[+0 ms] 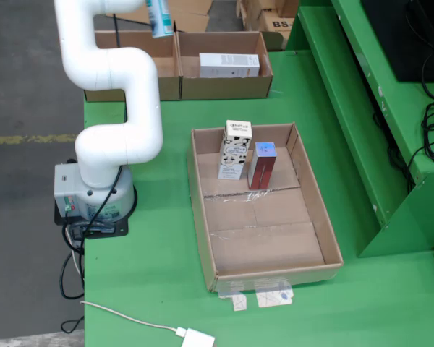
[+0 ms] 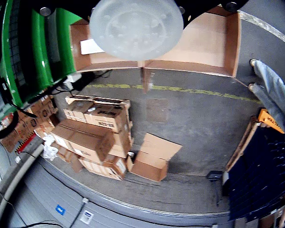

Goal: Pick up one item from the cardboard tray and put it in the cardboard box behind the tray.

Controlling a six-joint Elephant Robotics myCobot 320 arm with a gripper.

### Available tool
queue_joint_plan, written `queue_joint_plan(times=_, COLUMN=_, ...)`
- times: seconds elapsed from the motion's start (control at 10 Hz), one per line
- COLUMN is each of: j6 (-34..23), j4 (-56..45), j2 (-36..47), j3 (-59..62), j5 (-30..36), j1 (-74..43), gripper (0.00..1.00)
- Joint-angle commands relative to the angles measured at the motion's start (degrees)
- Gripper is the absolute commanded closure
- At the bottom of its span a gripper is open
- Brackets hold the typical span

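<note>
Green tabletop (image 1: 159,260) scene: a bottle (image 1: 158,17), apparently light blue, hangs from the arm (image 1: 112,69) above the left rear cardboard box (image 1: 134,85), at eleven o'clock from the cardboard tray (image 1: 260,249). Its round base (image 2: 136,27) shows at the top centre of the wrist view; the jaws' state cannot be told. Two cartons (image 1: 234,150) stand in the tray.

The arm (image 1: 116,79) is glossy white plastic. The table (image 1: 152,253) is smooth matt green. The tray (image 1: 264,217) is plain brown cardboard, matt, with shiny clear tape at its 6 o'clock edge. In the wrist view, a translucent, frosted plastic bottle base (image 2: 135,28) shows.
</note>
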Motion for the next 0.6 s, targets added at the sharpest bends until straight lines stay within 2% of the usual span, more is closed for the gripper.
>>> queue_joint_plan(times=0.0, j6=3.2, j4=-3.5, j2=2.7, j3=1.4, j5=0.2, j1=15.8, gripper=1.00)
queue_joint_plan(times=0.2, j6=6.2, j4=-10.4, j2=4.7, j3=1.4, j5=1.9, j1=18.0, gripper=1.00)
queue_joint_plan(times=0.5, j6=7.7, j4=-11.6, j2=3.8, j3=1.4, j5=1.9, j1=19.9, gripper=1.00)
